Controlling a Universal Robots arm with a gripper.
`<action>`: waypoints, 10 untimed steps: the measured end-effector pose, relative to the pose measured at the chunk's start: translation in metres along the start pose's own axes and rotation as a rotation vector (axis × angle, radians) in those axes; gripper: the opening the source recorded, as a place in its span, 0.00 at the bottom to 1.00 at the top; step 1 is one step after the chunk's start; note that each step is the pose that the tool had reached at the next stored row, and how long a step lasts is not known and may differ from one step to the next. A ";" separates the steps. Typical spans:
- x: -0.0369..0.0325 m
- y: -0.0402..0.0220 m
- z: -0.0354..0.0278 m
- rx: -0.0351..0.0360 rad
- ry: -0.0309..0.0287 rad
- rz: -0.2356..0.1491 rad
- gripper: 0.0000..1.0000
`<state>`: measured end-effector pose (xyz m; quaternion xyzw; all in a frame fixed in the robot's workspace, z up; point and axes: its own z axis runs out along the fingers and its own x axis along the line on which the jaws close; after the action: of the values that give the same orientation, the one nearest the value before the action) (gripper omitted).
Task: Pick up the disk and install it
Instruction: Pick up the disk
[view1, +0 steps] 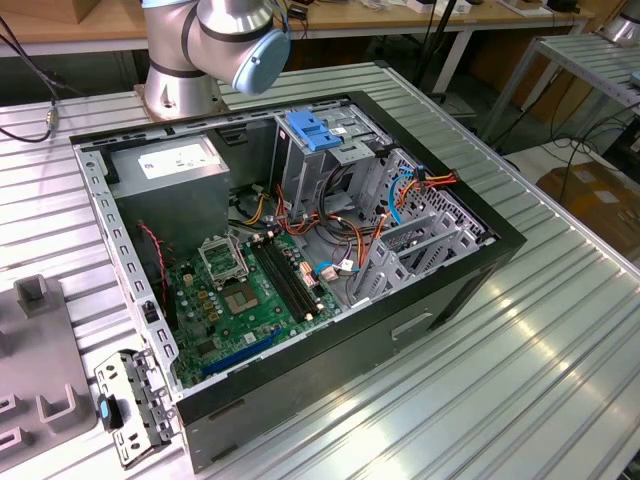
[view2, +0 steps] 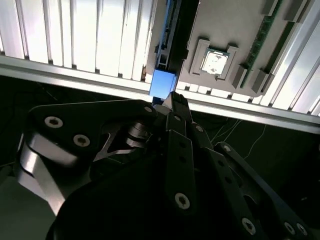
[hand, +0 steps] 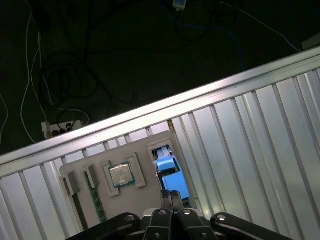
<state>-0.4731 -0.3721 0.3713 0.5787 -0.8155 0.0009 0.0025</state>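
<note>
Blue-framed disk (hand: 168, 166) shows edge-on, partly hidden behind the pincer (hand: 171, 194), its tips pressed together

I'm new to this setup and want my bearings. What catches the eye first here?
The opened computer case on the ribbed table dominates the exterior view, its green motherboard exposed. In both wrist views the shut gripper points at a grey tray holding the blue-framed disk beside a processor chip.

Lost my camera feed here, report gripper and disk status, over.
Gripper shut, tips right at the flat disk in its blue plastic carrier, contact unclear. Disk stands in a slot of the grey fixture tray. Nothing seen blocking.
</note>
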 end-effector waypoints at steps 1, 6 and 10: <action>0.0000 0.0000 0.0000 0.0000 0.0000 0.000 0.11; 0.0000 0.0000 0.0000 0.0001 0.0000 -0.012 0.11; 0.0000 0.0000 0.0000 0.0004 0.0001 -0.066 0.11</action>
<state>-0.4731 -0.3721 0.3713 0.6051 -0.7961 0.0010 0.0025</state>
